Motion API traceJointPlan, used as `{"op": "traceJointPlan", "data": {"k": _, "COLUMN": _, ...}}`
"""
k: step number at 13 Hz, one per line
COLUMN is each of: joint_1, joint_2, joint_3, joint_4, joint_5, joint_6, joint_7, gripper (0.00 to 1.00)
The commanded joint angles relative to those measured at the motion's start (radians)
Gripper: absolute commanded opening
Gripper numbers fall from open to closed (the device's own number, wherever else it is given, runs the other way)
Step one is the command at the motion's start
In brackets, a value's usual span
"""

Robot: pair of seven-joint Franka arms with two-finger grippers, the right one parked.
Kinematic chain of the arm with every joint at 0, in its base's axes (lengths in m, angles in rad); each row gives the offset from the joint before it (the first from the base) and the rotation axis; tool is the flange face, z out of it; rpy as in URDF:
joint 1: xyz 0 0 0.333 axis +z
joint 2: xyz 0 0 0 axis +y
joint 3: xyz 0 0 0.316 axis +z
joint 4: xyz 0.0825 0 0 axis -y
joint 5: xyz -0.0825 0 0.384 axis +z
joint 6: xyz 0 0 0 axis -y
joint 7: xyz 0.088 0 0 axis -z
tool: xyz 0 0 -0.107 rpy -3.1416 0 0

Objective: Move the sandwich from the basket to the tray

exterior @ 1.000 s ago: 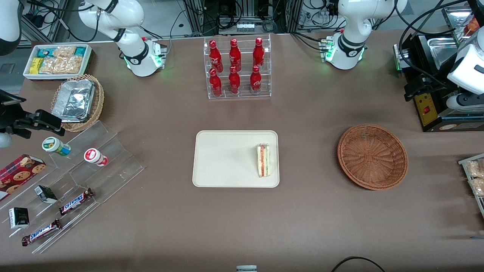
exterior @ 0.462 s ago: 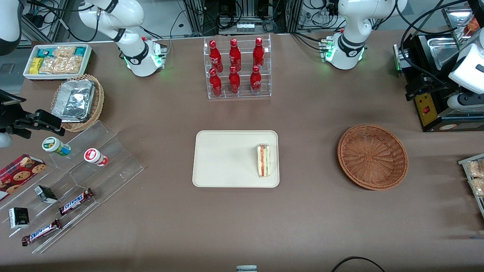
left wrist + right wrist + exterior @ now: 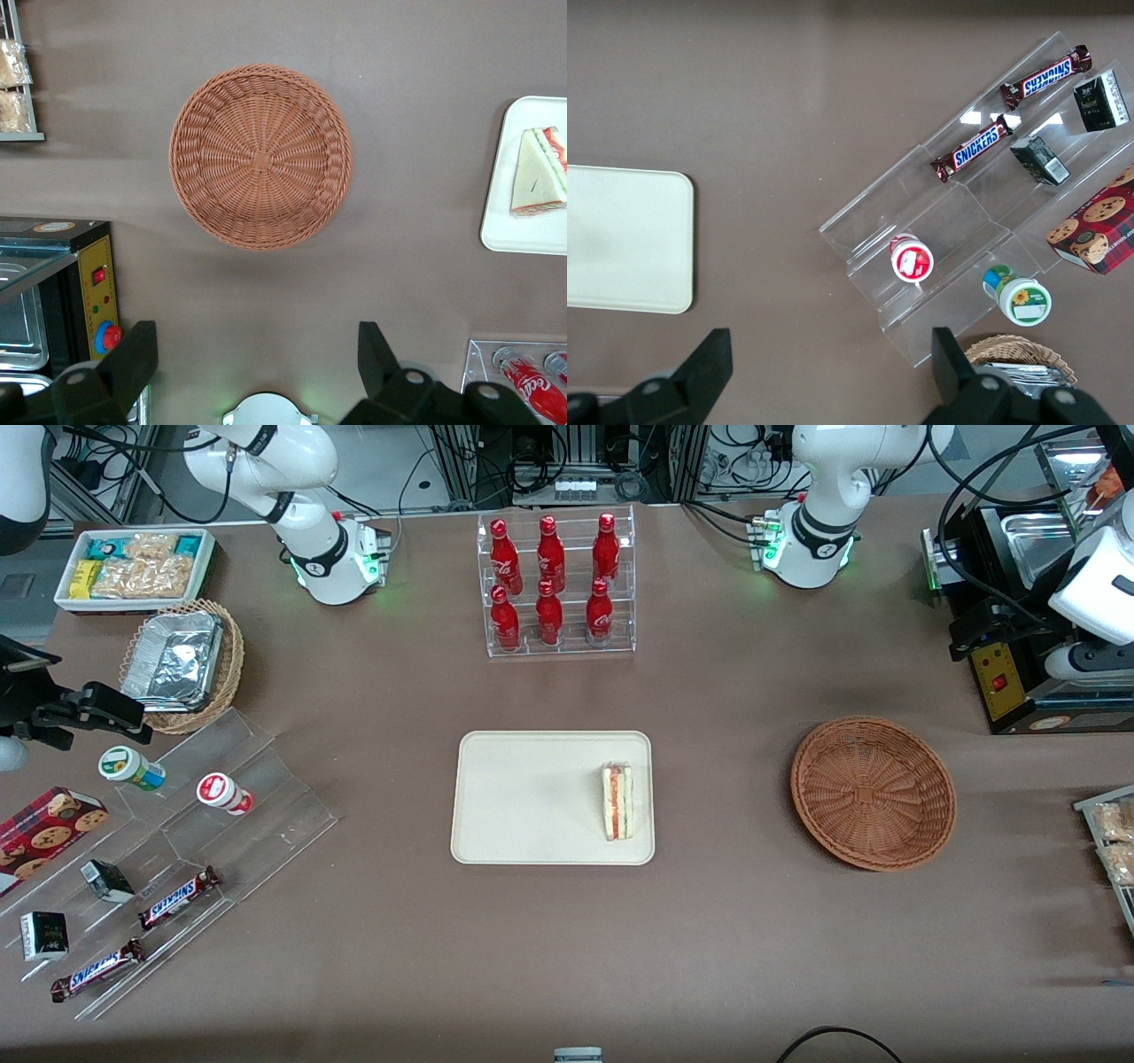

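Sandwich [image 3: 618,801]: lies on the tray [image 3: 523,797], at the tray end toward the basket; cut side with red and green layers faces up in the front view
Basket [image 3: 873,792]: on the bench [image 3: 567,939], toward the working arm's end, well apart from the tray; nothing in it
Gripper [image 3: 257,354]: raised high above the bench, over bare surface beside the basket; jaws wide apart, holding nothing
Bottle rack [image 3: 558,584]: farther from the front camera than the tray; six red bottles upright

One sandwich [image 3: 617,802] lies on one tray [image 3: 523,797], one basket [image 3: 873,793] sits alone, six red bottles [image 3: 549,580] stand in a rack, two Snickers bars [image 3: 177,896] lie on steps, and one hand [image 3: 257,354] hangs spread wide, high above bare surface beside the basket
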State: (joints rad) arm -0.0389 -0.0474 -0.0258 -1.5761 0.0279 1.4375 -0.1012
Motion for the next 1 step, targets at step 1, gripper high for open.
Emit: {"op": "traceJointPlan", "data": {"k": 1, "joint_1": -0.012, "joint_2": -0.020, "joint_3": 0.010, "joint_4": -0.028, "joint_5": -0.011, "joint_6": 0.017, "joint_7": 0.015, "gripper": 1.00}}
